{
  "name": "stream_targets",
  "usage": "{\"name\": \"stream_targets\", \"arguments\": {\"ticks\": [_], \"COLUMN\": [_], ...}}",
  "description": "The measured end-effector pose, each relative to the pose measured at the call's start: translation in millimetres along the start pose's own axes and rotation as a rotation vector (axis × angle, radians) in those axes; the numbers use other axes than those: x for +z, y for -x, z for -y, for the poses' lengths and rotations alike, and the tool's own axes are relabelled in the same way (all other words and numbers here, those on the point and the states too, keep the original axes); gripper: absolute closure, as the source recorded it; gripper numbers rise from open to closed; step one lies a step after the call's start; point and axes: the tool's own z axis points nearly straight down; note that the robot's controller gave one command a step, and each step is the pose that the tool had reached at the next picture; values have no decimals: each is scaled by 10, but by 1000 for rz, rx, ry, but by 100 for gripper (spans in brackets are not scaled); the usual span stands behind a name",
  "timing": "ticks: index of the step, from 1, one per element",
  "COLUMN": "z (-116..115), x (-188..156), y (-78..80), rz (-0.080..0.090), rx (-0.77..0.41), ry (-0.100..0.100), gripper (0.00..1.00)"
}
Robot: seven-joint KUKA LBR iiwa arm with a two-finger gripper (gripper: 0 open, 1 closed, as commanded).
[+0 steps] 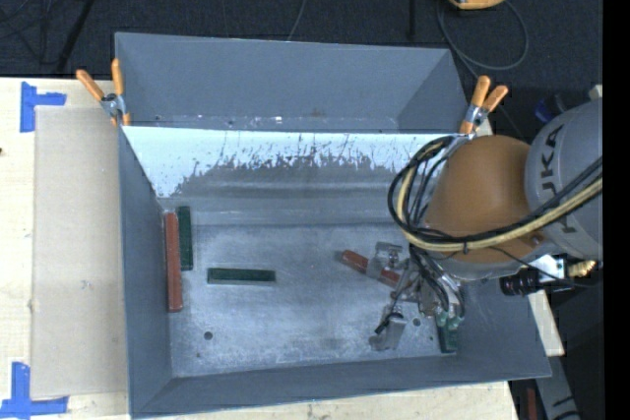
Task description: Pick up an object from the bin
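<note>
The gripper (413, 322) hangs low over the floor of the bin (295, 354), at about 4 o'clock in it; whether it is wide or narrow I cannot tell. Just beside it, at its 4 o'clock, lies a small dark green piece (449, 337), partly hidden, and I cannot make out its long axis. It looks like the likeliest pick, needing hardly any travel. At the gripper's 11 o'clock, near it, lies a short red-brown block (354, 260), long axis roughly 10 to 4. Well apart at 9 o'clock lies a flat dark green bar (241, 276), long axis 9 to 3. Farthest, by the 9 o'clock wall, a long red-brown stick (173, 263) runs 12 to 6, with a short green strip (184, 239) alongside it
</note>
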Motion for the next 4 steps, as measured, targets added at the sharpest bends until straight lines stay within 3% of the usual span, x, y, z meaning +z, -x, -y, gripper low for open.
{"name": "stream_targets", "arguments": {"ticks": [1, 2, 3, 4], "z": [355, 235, 806, 770], "x": [858, 721, 816, 814], "y": [452, 1241, 1519, 1510], "rz": [9, 10, 7, 4], "rx": [-69, -49, -109, -112], "ry": [0, 1, -2, 2], "gripper": [0, 0, 0, 100]}}
